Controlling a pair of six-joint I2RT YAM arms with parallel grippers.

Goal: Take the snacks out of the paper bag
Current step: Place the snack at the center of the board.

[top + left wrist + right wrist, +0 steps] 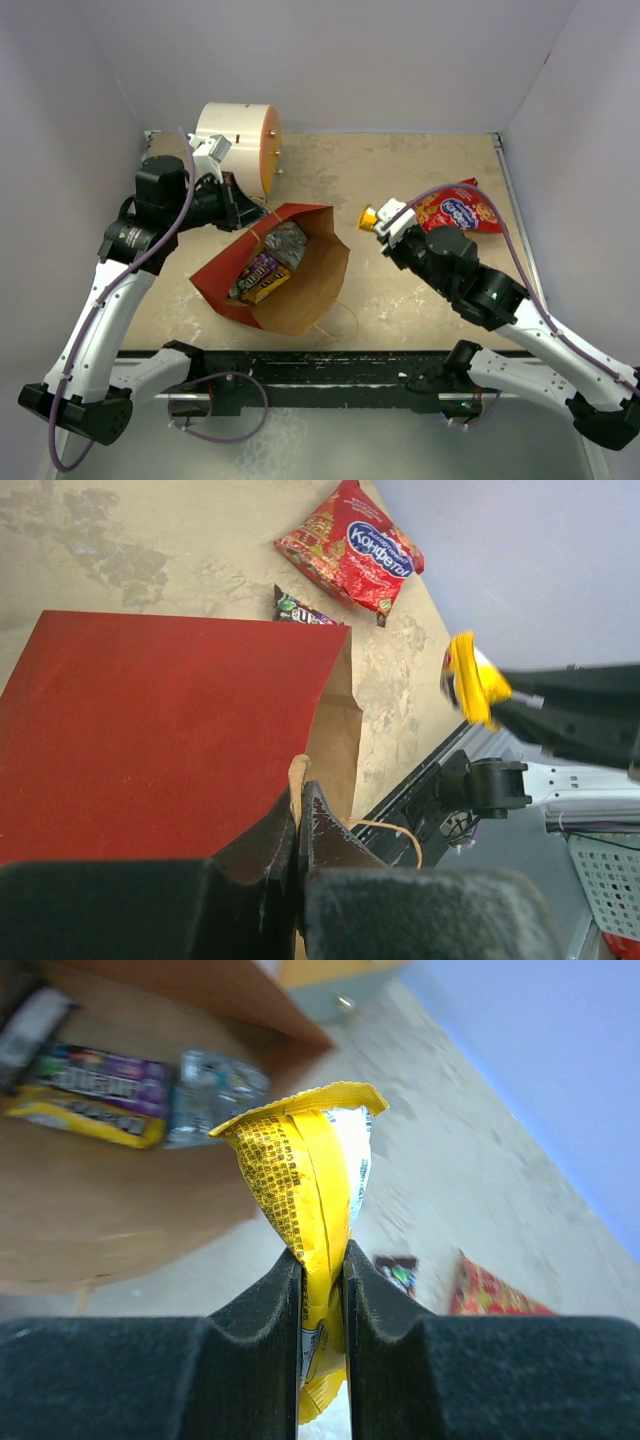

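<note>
R hand (322, 1260) tight on yellow pkt (310, 1150); L hand (298, 800) closed, prob. on paper bag (150, 730) handle.

The red bag (350, 550), lying beyond the paper bag (150, 730), is carrying a blue oval logo (381, 552) whose white Cyrillic letters are reading "Конфеты"; smaller print around that oval is staying too fine to read. Inside the paper bag, the yellow-purple packet (90, 1095) is showing pale lettering along its purple band, but it is coming out blurred in the right wrist view and too small from above. The yellow packet (305, 1190), off to the side of the paper bag, is bearing a block of tiny dark print, unreadable. The dark packet (305, 610) just past the paper bag's far edge is showing a green mark and illegible white characters.
</note>
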